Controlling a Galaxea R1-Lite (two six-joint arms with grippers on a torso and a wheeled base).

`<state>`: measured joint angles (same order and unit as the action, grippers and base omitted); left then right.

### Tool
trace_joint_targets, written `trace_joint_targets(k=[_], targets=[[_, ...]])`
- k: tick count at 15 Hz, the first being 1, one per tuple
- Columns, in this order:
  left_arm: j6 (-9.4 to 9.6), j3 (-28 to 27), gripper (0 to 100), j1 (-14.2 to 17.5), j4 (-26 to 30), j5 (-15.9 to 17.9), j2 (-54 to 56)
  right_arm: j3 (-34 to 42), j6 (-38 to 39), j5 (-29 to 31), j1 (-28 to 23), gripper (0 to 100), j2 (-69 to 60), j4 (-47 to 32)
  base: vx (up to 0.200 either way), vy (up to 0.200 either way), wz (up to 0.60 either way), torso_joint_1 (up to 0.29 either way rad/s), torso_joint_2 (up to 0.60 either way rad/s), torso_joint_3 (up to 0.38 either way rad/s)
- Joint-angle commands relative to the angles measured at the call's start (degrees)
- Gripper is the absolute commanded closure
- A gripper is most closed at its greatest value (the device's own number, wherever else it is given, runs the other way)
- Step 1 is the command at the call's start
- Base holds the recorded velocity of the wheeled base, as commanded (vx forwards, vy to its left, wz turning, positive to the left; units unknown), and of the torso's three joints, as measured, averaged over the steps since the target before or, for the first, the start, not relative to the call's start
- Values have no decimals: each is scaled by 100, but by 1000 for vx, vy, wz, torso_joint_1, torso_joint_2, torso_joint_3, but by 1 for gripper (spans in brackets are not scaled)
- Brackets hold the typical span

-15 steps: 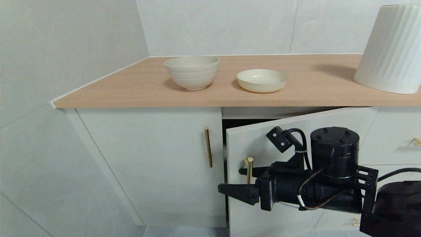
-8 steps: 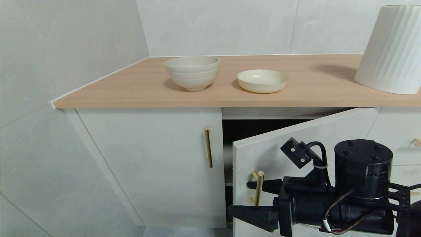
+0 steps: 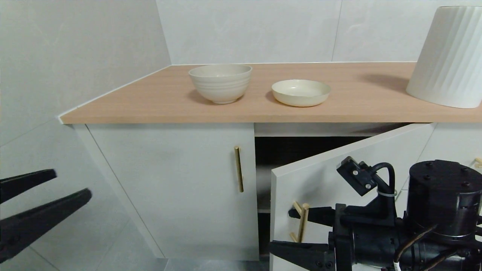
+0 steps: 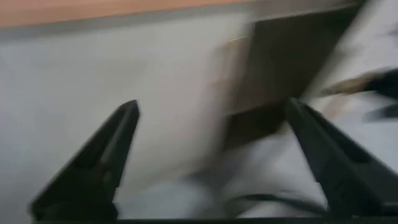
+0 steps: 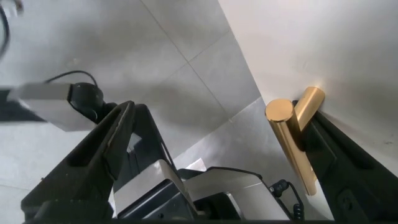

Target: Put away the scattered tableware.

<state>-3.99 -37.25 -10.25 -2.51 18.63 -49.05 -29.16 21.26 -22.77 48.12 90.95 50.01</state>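
Observation:
A cream ribbed bowl point(image 3: 220, 82) and a shallow cream dish point(image 3: 301, 92) stand side by side on the wooden countertop point(image 3: 150, 101). Below them the right cabinet door point(image 3: 339, 165) hangs partly open. My right gripper point(image 3: 280, 229) is open at the door's front, its fingers straddling the gold handle point(image 3: 301, 222). In the right wrist view the handle point(image 5: 292, 143) lies against one finger of that gripper point(image 5: 221, 115), with a wide gap to the other. My left gripper point(image 3: 71, 183) hangs open low at the left, holding nothing; its wrist view point(image 4: 212, 106) is blurred.
A tall white ribbed container point(image 3: 448, 56) stands on the counter at the far right. The left cabinet door point(image 3: 169, 180) is closed, with its gold handle point(image 3: 238, 169) near the gap. A dark cabinet interior point(image 3: 301, 146) shows behind the open door. Tiled walls close off the left and back.
The right cabinet door has swung further open as my right gripper moved down and right with the handle between its fingers. My left gripper has come into the head view at lower left.

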Motion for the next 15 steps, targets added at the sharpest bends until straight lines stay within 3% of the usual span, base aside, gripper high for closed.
trace_joint_targets(k=[1,2,5,9,10,12,15], targets=[[-559,-221,100,-838,-452,124,-1229,24,1,1,5,0,-43,0,0,0,0,0,0,0],[-568,-203,100,-1075,-962,124,-1862,24,1,1,5,0,-60,0,0,0,0,0,0,0],[-577,-71,100,-1198,-1911,115,-2811,60,-8,1,5,0,-60,0,0,0,0,0,0,0],[-595,333,100,-1735,-2931,124,-3620,60,-8,10,5,0,-51,0,0,0,0,0,0,0],[-595,438,100,-2033,-3344,97,-4042,60,-8,10,5,0,-43,0,0,0,0,0,0,0],[-595,447,100,-2139,-3845,97,-4455,60,1,10,5,0,1,0,0,0,0,0,0,0],[-586,456,100,-2578,-4539,141,-5237,60,1,10,5,0,28,0,0,0,0,0,0,0]])
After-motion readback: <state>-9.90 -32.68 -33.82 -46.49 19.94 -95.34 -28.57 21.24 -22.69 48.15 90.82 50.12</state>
